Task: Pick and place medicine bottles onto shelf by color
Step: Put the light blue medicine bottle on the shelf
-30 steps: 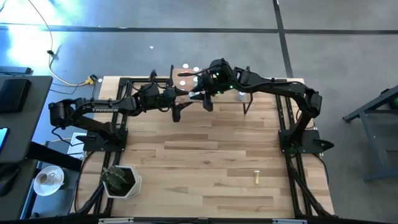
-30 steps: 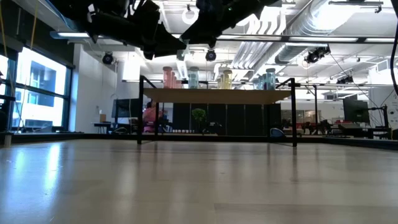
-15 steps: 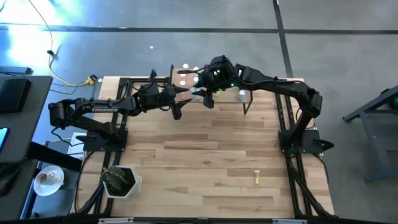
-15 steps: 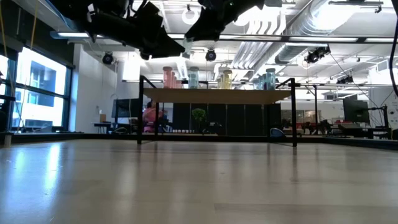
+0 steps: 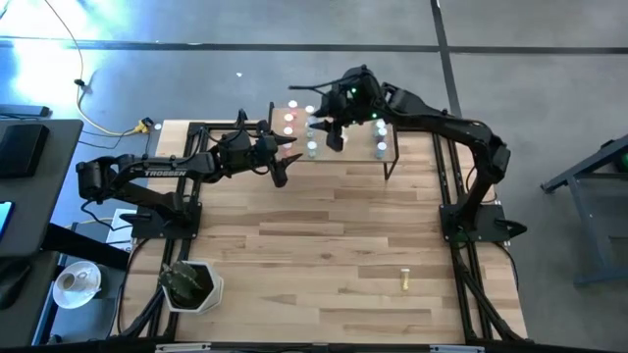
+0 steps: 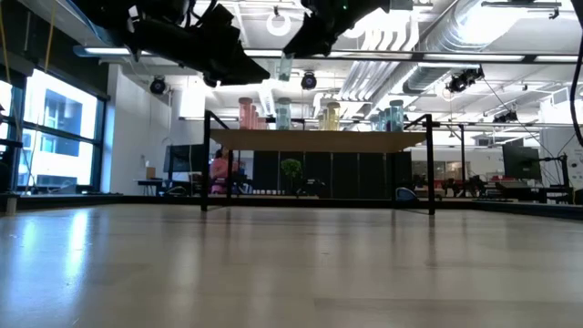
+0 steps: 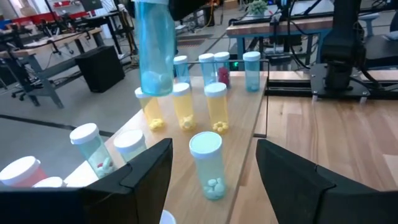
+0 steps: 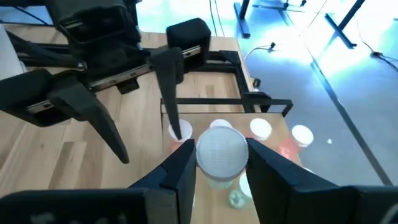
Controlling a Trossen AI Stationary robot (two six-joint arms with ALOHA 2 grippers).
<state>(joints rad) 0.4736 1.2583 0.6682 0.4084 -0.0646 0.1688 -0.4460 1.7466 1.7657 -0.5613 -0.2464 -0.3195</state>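
The shelf (image 5: 392, 139) stands at the table's far edge and carries several bottles: pink (image 6: 246, 113), yellow (image 7: 182, 106) and blue-grey (image 7: 208, 163) ones, all upright on their bases. My right gripper (image 5: 334, 132) hovers above the shelf, shut on a blue-grey bottle (image 6: 285, 68). That bottle also shows in the left wrist view (image 7: 155, 46). My left gripper (image 5: 281, 165) is open and empty, just off the shelf's left near corner. A yellow bottle (image 5: 403, 280) lies on its side on the table at the near right. My right gripper pinches the blue-grey bottle between its two fingers (image 8: 183, 168), on its sides just under the white cap (image 8: 222, 152). The fingers come from the right, pointing left and partly down. The bottle hangs upright below them, its bottom (image 7: 155, 84) clear of the shelf and of the bottles on it.
A white pot with a green plant (image 5: 191, 286) stands at the table's near left corner. The shelf's black legs (image 6: 431, 173) reach down to the table. Bare tabletop (image 5: 324, 235) lies between the shelf and the near edge.
My right gripper has gone toward the table's far edge, away from my left gripper and over the shelf, carrying the blue-grey bottle. The bottle hangs upright above the shelf's bottles.
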